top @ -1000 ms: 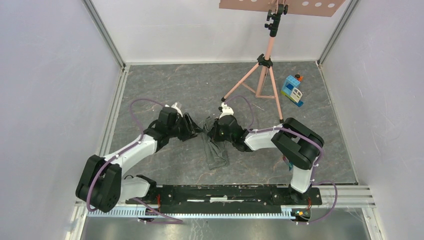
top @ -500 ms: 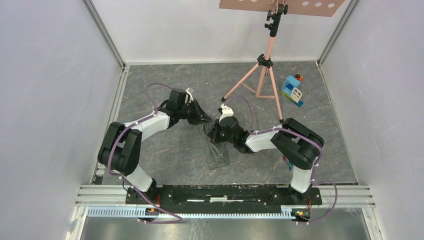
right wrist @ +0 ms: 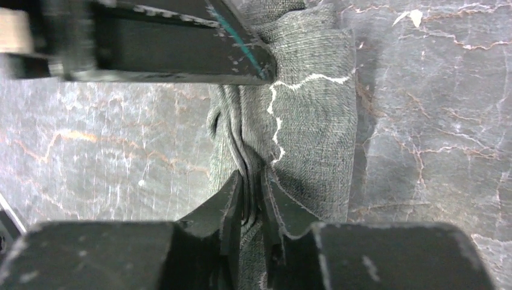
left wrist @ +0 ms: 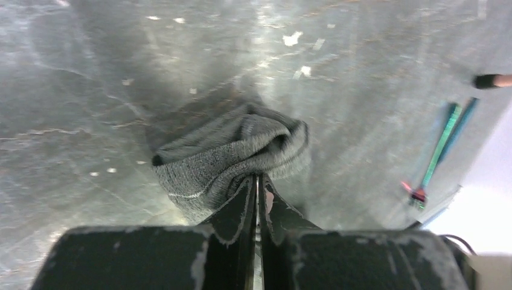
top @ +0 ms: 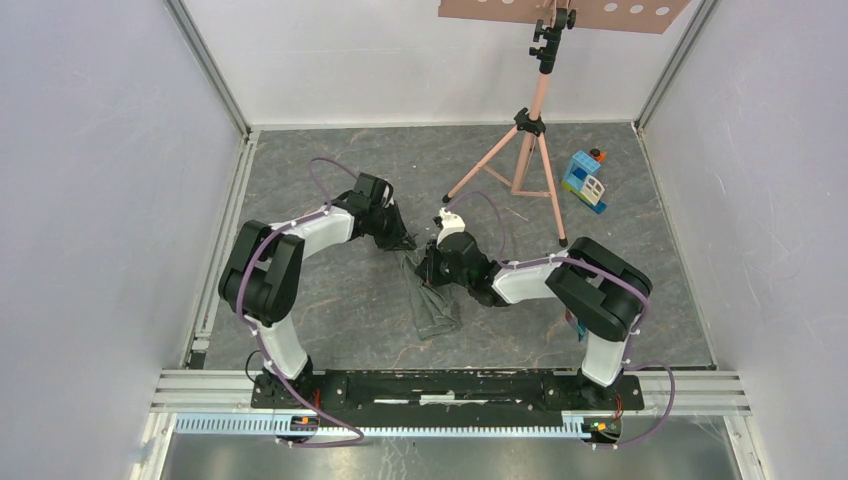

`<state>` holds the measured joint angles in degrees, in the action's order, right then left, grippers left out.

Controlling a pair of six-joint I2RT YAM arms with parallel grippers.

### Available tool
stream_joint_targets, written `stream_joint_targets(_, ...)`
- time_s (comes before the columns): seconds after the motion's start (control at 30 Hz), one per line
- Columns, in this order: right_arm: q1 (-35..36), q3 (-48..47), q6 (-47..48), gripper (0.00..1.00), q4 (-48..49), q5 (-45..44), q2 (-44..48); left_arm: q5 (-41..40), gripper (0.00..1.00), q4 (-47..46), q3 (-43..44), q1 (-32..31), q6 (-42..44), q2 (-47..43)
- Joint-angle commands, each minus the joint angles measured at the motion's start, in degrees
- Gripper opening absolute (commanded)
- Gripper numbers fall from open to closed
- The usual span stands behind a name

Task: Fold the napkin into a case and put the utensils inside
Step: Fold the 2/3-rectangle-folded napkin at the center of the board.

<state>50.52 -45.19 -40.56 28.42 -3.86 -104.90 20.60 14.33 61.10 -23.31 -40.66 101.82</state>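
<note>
The dark grey napkin lies bunched in a long strip on the marbled floor, its far end lifted between both grippers. My left gripper is shut on a rolled fold of the napkin, as the left wrist view shows. My right gripper is shut on pleated folds of the napkin, pale stitching showing, in the right wrist view. Slim teal utensils lie on the floor at the right of the left wrist view. I cannot make them out in the top view.
A pink tripod stands behind the grippers, one foot close to the right wrist and one foot tip in the left wrist view. A blue-and-white toy block house sits at the back right. White walls enclose the floor; a metal rail runs along the near edge.
My left arm has swung so its elbow sits farther back, and its gripper has moved down and back to the napkin end. The right gripper has barely moved.
</note>
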Motion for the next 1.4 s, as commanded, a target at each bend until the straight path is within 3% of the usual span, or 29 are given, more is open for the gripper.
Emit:
stream_joint_targets(0.0,0.3,-2.6,6.4,0.28,-6.4,3.0,5.5,-8.8,0.09,5.6,1.8,0.3,6.8,2.3)
stream_joint_targets(0.17,0.5,-2.9,18.7,0.63,-14.8,7.6,13.3,-11.7,0.07,6.6,1.9,0.3,8.3,2.6)
stream_joint_targets(0.3,2.0,-6.4,29.3,0.82,-27.5,3.6,16.2,-11.7,0.06,6.3,2.0,0.3,8.3,2.3)
stream_joint_targets(0.6,9.8,-6.9,32.4,0.87,-32.4,-6.8,16.5,-11.1,0.06,6.8,2.4,0.4,8.2,2.2)
stream_joint_targets(1.0,17.4,-10.4,36.8,0.75,-35.5,-21.4,10.2,-11.1,0.06,7.0,2.4,0.5,7.9,2.0)
stream_joint_targets(1.13,19.1,-11.3,37.8,0.67,-35.6,-25.0,8.8,-11.1,0.06,7.1,2.3,0.4,7.9,1.9)
stream_joint_targets(1.27,20.7,-12.3,38.5,0.52,-36.0,-28.4,7.4,-10.8,0.06,7.1,2.1,0.7,7.0,1.0)
stream_joint_targets(1.37,21.1,-12.5,37.9,0.27,-35.9,-29.8,7.3,-9.5,0.11,5.9,0.5,1.4,5.0,-1.8)
